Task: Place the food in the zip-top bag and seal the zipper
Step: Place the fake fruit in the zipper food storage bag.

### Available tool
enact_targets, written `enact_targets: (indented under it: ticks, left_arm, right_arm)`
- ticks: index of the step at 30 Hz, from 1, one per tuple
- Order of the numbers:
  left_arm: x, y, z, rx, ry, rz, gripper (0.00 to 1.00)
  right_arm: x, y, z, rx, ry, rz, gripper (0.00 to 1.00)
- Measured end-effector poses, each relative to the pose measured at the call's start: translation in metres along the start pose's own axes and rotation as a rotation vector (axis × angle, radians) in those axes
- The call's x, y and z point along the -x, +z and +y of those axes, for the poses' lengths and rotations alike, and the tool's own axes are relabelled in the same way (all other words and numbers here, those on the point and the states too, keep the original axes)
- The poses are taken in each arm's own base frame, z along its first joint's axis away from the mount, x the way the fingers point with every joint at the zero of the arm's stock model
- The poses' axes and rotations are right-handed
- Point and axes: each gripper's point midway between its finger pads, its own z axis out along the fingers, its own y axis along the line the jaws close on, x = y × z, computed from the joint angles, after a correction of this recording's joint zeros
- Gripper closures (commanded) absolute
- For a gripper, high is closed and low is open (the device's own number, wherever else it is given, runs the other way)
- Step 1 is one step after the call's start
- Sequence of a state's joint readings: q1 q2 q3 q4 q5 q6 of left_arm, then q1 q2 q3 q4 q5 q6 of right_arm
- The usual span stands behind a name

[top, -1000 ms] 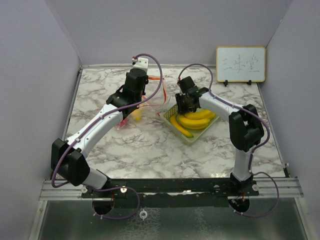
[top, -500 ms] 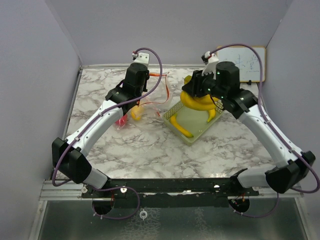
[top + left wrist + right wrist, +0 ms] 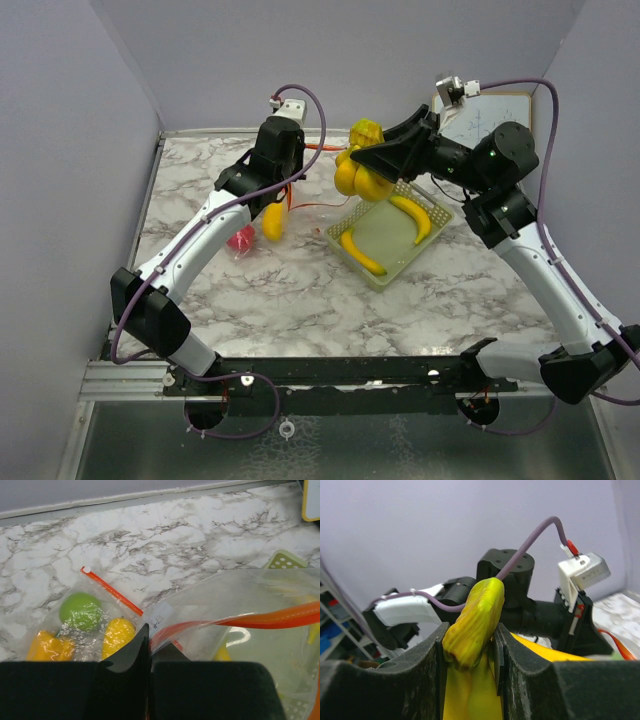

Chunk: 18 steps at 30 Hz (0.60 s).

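Two bananas (image 3: pixel 360 253) lie in the pale green tray (image 3: pixel 392 240), right of centre in the top view. A bunch of bananas (image 3: pixel 360 175) hangs in the air above the tray's upper left corner. The right gripper (image 3: pixel 470 645) has its jaws partly closed on the stem end of this bunch, with one pad on each side. The left gripper (image 3: pixel 149 642) is fully closed on the rim of the zip-top bag (image 3: pixel 210 597), next to the orange zipper strip (image 3: pixel 280 617), and it holds the mouth up. Inside another zip-top bag on the table, a green apple (image 3: pixel 80 611) and yellow pieces (image 3: pixel 117 637) show at the lower left of the left wrist view. I judge the bunch to be light, stiff and glossy, so it may slip or swing; the stem is a good place to hold it. The bag is thin and soft and will fold easily.
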<state>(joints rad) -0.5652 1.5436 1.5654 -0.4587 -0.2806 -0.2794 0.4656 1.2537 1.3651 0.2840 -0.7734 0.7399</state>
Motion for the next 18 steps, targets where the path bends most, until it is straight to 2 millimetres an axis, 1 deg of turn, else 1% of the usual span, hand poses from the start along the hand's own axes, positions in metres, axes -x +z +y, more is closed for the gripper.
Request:
enact_targets:
  ticks: [2,7,11,14,18]
  left_arm:
    - [0.003,-0.002,-0.006,-0.027,-0.025,-0.002,1.0]
    - [0.004,-0.001,-0.019,-0.1,-0.111,0.009,1.0]
    - [0.01,-0.001,-0.029,-0.164,-0.192,0.008,1.0]
    - [0.015,-0.002,-0.034,-0.196,-0.236,0.001,1.0]
    - [0.021,-0.003,-0.04,-0.241,-0.295,-0.004,1.0]
  right_arm:
    - [0.004,0.001,0.002,0.064,0.042,-0.029,0.89]
    - [0.003,0.004,0.0,0.21,0.167,-0.071,0.9]
    - [0.002,0.005,0.001,0.313,0.249,-0.098,0.9]
    - [0.003,0.004,0.002,0.366,0.275,-0.108,0.89]
    - [0.005,-0.001,0.009,0.422,0.288,-0.121,0.89]
